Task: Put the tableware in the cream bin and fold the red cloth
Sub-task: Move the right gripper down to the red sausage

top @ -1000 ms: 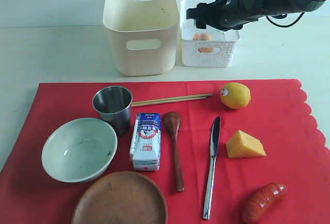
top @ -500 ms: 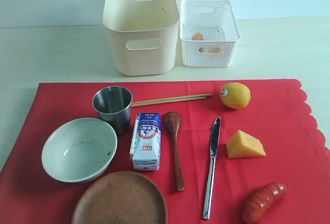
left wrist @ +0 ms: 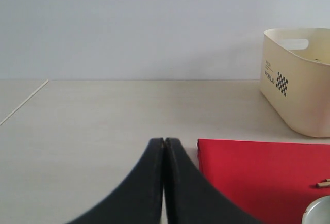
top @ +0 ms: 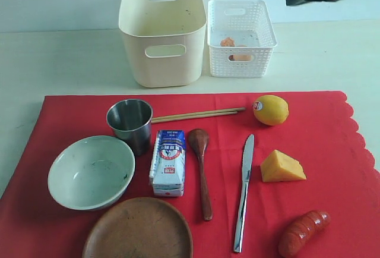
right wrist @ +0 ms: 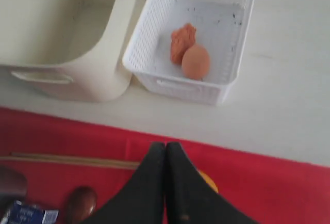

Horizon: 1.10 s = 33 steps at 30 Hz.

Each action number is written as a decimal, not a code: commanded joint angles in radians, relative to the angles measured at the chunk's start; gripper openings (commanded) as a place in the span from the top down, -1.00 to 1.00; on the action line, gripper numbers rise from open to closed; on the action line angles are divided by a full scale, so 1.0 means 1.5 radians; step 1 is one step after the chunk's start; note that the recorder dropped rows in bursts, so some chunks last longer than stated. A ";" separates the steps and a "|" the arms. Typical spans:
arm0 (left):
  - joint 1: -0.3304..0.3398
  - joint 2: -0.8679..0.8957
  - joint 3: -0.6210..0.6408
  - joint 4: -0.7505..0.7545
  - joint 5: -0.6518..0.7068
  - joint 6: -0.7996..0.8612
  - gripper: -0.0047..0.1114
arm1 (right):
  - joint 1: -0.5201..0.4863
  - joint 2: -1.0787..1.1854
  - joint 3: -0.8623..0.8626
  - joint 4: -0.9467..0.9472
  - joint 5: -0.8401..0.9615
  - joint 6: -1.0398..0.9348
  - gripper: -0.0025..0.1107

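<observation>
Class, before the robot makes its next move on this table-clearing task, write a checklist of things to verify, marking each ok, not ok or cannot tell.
1. Cream bin upright, top unobstructed: ok.
2. Steel cup, bowl, plate, spoon, chopsticks and knife all uncovered on the red cloth: ok.
3. Right gripper open for a grasp: not ok, jaws shut, empty.
4. Left gripper open: not ok, jaws shut, empty.
5. Cloth free to fold: not ok; milk carton, lemon and cheese lie on it too.
6. Chopsticks clear of the cup: cannot tell; their ends run behind it.
</observation>
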 commanded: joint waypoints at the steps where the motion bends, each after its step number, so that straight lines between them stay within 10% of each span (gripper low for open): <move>1: -0.005 -0.004 0.000 -0.007 0.000 0.000 0.87 | 0.001 -0.090 0.120 0.030 0.005 -0.036 0.96; 14: -0.005 -0.004 0.000 -0.007 0.000 0.000 0.87 | 0.070 -0.283 0.350 0.135 0.233 -0.378 0.92; 23: -0.005 -0.004 0.000 -0.007 0.000 0.000 0.87 | 0.215 -0.205 0.378 0.015 0.205 -0.352 0.04; 33: -0.005 -0.004 0.000 -0.007 0.000 0.000 0.87 | 0.260 -0.047 0.378 -0.102 0.139 -0.301 -0.35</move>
